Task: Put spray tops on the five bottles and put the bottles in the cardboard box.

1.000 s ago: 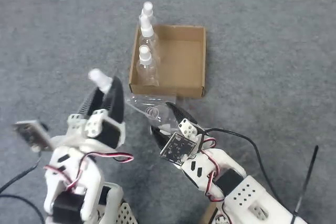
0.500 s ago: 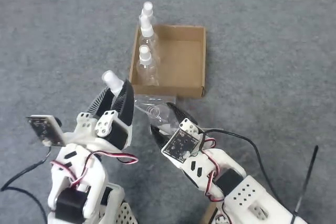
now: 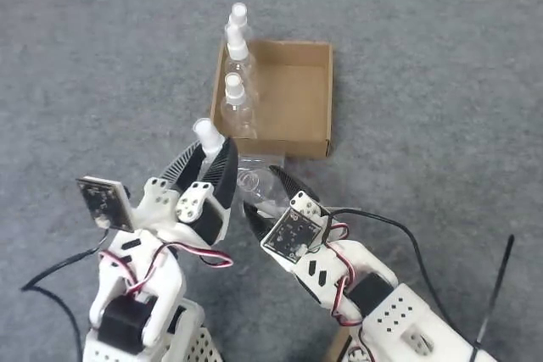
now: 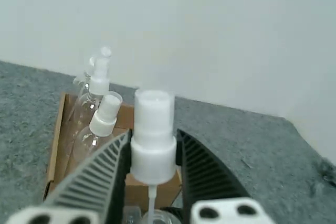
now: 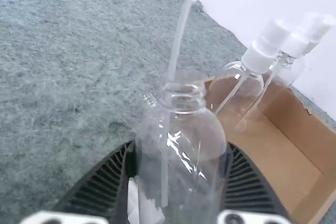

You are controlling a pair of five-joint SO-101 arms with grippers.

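- The left gripper [image 4: 152, 153] is clamped on a white spray top [image 4: 153, 129], whose dip tube [image 5: 177, 45] runs down into the neck.
- The right gripper [image 5: 178, 166] grips the open clear bottle [image 5: 184, 124] upright, just beside the cardboard box [image 3: 327, 99].
- Lower the top straight and centred, since a tilt would likely jam its collar.
- Three capped bottles [image 3: 237, 103] stand in the box.

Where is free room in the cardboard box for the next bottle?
The floor of the cardboard box is bare from the three capped bottles along one wall to the opposite wall. Crowded: before its near wall, where left gripper with spray top meets right gripper with open bottle.
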